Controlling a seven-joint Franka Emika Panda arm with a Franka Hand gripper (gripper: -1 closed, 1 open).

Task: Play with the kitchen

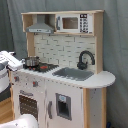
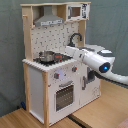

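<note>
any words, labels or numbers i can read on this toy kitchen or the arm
None can be read.
Microwave keypad: marks too blurred to read.
Toy kitchen oven knobs and front panels: no legible text in both exterior views.
Robot arm: only a blue light, no readable label.

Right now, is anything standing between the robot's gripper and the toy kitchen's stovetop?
Nothing visible does. In the second exterior view the arm is still in front of the kitchen, not yet over the hob, where a small pot sits. The gripper's tip itself cannot be made out.
</note>
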